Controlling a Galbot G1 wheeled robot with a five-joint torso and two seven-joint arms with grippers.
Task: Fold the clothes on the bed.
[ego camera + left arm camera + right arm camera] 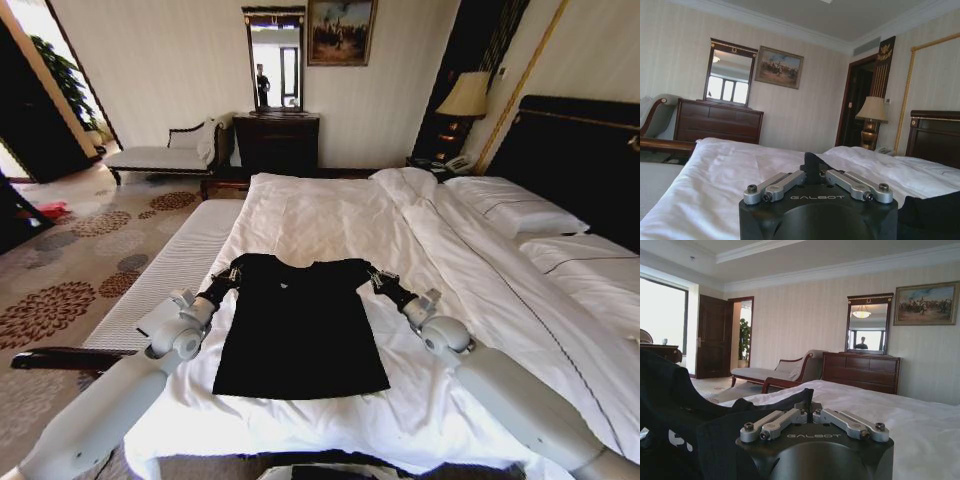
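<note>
Left gripper closed narrow, pinching the black short-sleeved T-shirt at its left shoulder/sleeve; left wrist view has a peak of black cloth standing between the closed fingers. Right gripper same, clamped on the right shoulder; right wrist view has the fabric bunched at the fingers, with a bit of white lettering on the cloth beside it, cut off and unreadable. In the head view the fingertips themselves are hard to make out against the black fabric. T-shirt is spread out with its shoulder end held up off the bed, hem toward the robot, collar away, over the near middle of the large white-duveted bed; chest print not readable from above. Further back: white pillows at the dark headboard, unlit table lamp, dark wooden dresser with mirror, pale chaise bench.
</note>
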